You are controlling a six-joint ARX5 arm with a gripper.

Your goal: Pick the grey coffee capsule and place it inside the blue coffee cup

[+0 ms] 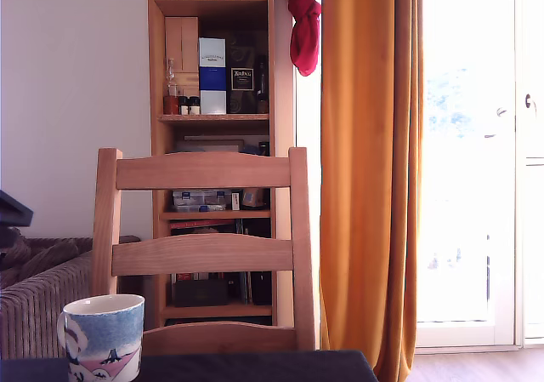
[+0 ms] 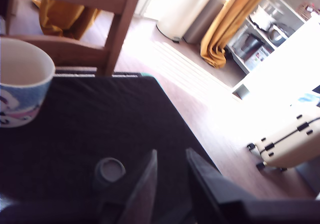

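capsule: wrist view only.

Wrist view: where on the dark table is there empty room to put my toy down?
The widest bare patch of the dark table lies between the blue coffee cup and the grey coffee capsule, running out to the table's edge by the floor. It is tight around the capsule, where the gripper hovers beside it.

Wooden chair, bookshelf, orange curtain
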